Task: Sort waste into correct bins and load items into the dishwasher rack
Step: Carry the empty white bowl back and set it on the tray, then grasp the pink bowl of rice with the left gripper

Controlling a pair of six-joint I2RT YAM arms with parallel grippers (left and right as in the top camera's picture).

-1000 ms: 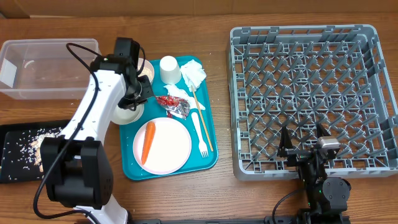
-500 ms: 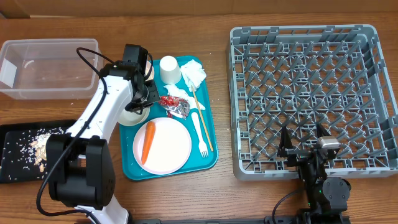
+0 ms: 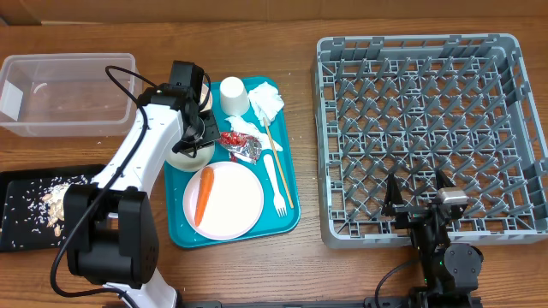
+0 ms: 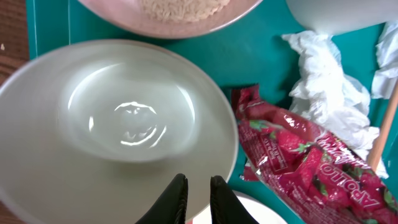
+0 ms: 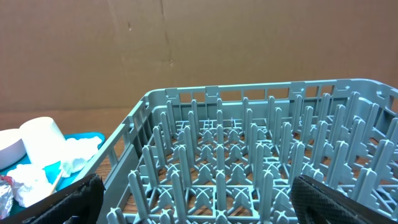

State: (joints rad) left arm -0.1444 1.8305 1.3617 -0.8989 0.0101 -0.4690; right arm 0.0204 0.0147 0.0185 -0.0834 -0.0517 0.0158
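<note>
Overhead: left gripper sits low over the empty bowl at the left edge of the teal tray. Jaw gap isn't readable from up here. Also on that tray: rice bowl partly under the arm, cup, napkins, foil wrapper, chopsticks, fork, and the plate with the carrot lying on it. Far left is the clear tub. Below it sits the black tray, with pale bits scattered inside. On the right is the rack, with the right gripper at its near edge.

Left wrist: fingers nearly together — a thin slit only, nothing seen clamped. Tips are over the near rim of the empty bowl. Foil wrapper is just right of the bowl, a napkin beyond it, rice bowl at the top edge.

Right wrist: fingers sit at the bottom corners — spread wide, nothing between. View runs across the rack pegs. Cup and napkins are off to the left on the teal tray.
</note>
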